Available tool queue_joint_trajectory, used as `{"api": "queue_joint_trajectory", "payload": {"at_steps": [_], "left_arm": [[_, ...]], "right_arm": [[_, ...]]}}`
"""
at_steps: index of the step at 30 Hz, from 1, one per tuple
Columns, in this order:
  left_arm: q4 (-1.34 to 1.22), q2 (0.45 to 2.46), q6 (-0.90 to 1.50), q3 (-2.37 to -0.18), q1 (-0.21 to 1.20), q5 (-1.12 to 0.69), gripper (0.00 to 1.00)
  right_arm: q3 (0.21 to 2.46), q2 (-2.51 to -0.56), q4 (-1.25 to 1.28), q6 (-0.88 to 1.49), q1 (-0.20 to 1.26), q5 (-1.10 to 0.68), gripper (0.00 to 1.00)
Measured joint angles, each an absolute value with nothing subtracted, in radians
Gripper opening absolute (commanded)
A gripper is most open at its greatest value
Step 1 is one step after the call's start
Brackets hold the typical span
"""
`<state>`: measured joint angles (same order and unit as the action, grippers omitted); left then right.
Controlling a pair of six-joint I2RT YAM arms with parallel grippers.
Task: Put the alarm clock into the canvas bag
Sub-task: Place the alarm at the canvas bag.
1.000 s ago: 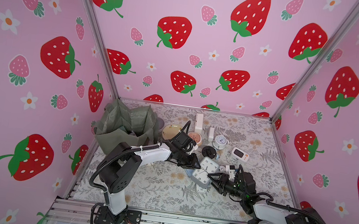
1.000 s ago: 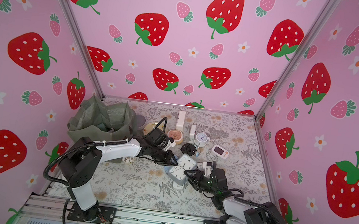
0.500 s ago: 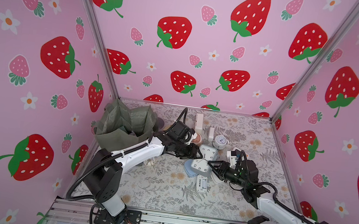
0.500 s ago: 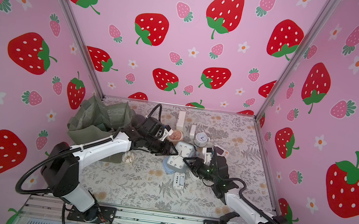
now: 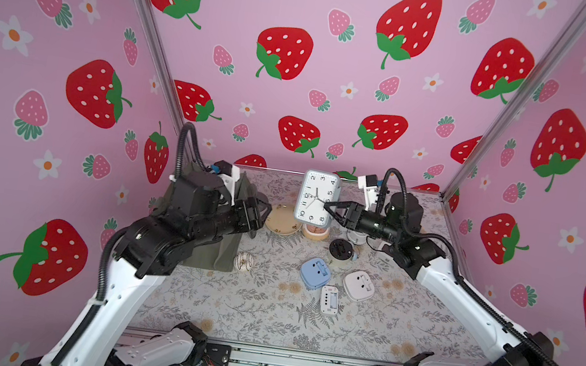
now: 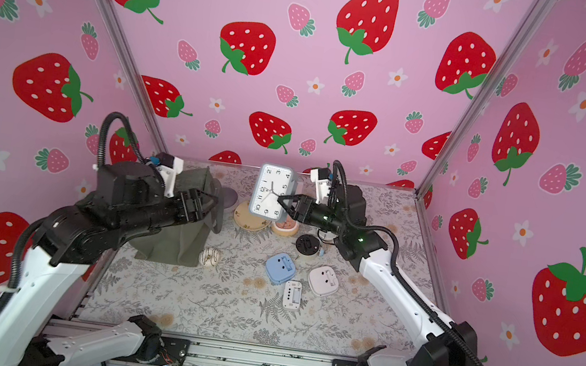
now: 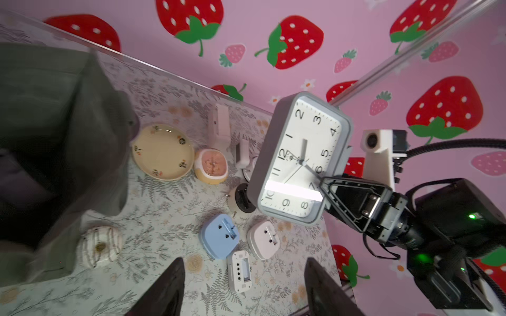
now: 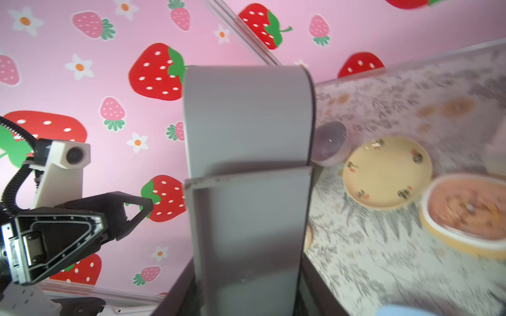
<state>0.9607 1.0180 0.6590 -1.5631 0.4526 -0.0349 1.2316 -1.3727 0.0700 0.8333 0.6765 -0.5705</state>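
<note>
Containers first: the canvas bag [image 5: 226, 256] stands on the left side of the table [image 5: 246, 313]. Its inside is just dark in the left wrist view, so can't tell what's in it. The yellow plate [image 5: 280, 222] is bare. The small tub [image 5: 315, 232] right next to it has smth pinkish inside. A purple bowl [image 6: 229, 198] pokes out behind the bag, contents hidden.

Counts: 1 bag, 1 plate, 1 tub, 1 purple bowl, 1 striped donut-looking thing [image 5: 243, 261] just beside the bag. Plus 4 small gadgets lying backs up: blue one [image 5: 314, 272], pale one [image 5: 359, 284], white rectangular one [image 5: 329, 300], round black-backed one [image 5: 340, 250].

Grippers: the right gripper [image 5: 330, 208] is clamped on the edge of the alarm clock [image 5: 316, 197]. The clock is up off the table, face turned sideways, apart from the bag and not in it. The left gripper [image 5: 262, 212] has its fingers [image 7: 169, 290] spread wide w/ nothing betw them, and sits by the bag's top edge.
</note>
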Motion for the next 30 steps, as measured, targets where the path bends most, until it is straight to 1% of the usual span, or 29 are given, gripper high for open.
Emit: {"api": "queue_joint_trajectory", "payload": {"at_steps": [3,6,8,11,16,19,23,26,30], "left_arm": [[1.122,0.992,0.688,-1.626,0.415,0.106,0.77],[1.25,0.983,0.717,-1.635,0.356,0.21,0.82],[1.307,0.979,0.735,-1.634,0.307,0.249,0.82],[1.355,0.967,0.76,-1.633,0.196,0.263,0.82],[1.364,0.963,0.764,-1.612,-0.018,0.174,0.8],[1.343,0.981,0.76,-1.555,-0.125,0.08,0.77],[1.248,1.0,0.768,-1.447,-0.249,-0.068,0.71],[1.19,1.033,0.791,-1.411,-0.296,-0.156,0.72],[1.128,1.073,0.819,-1.41,-0.31,-0.193,0.74]], "right_arm": [[1.399,-1.48,0.032,0.757,0.752,-0.552,0.17],[1.551,-1.592,-0.004,0.694,0.817,-0.535,0.17],[1.658,-1.674,-0.033,0.656,0.849,-0.525,0.16],[1.839,-1.804,-0.097,0.602,0.889,-0.508,0.16],[2.09,-1.969,-0.2,0.528,0.936,-0.467,0.16],[2.161,-2.02,-0.234,0.487,0.958,-0.432,0.16],[2.197,-2.062,-0.241,0.446,0.986,-0.397,0.16],[2.231,-2.106,-0.239,0.412,1.007,-0.37,0.15],[2.277,-2.17,-0.238,0.364,1.029,-0.334,0.15]]}}
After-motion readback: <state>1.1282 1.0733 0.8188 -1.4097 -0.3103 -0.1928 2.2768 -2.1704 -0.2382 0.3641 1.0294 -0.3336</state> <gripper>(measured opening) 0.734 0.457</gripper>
